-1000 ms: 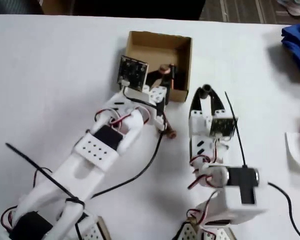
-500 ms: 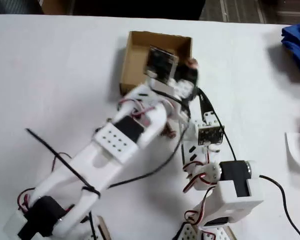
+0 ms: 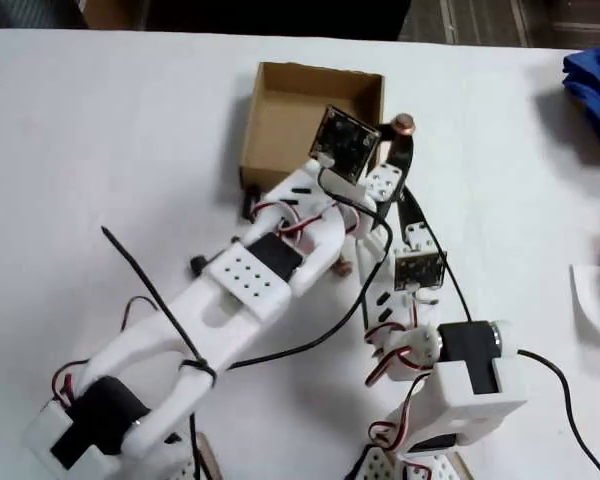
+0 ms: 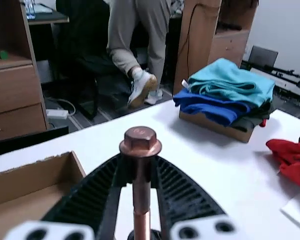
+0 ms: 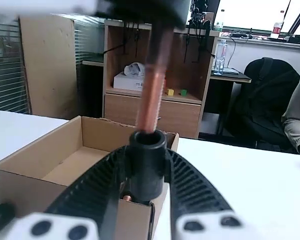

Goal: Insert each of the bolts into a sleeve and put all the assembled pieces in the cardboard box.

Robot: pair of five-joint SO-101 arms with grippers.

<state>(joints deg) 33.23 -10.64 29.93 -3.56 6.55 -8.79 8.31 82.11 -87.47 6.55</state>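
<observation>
Two grippers meet over the white table [image 3: 110, 140]: the left gripper [image 4: 140, 167] clamps a copper bolt [image 4: 140, 145] below its hexagonal flanged head, the right gripper [image 5: 146, 151] closes round a stubby black sleeve [image 5: 146, 172]. The smooth shank's tip meets the sleeve's mouth, so insertion looks under way; next, a straight push along the bore. The matte cardboard box [image 3: 320, 72] waits at ten o'clock of them.

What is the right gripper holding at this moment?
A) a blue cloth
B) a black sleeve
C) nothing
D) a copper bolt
B: the right gripper is shut on the black sleeve, with the shaft of the copper bolt meeting its opening.
</observation>
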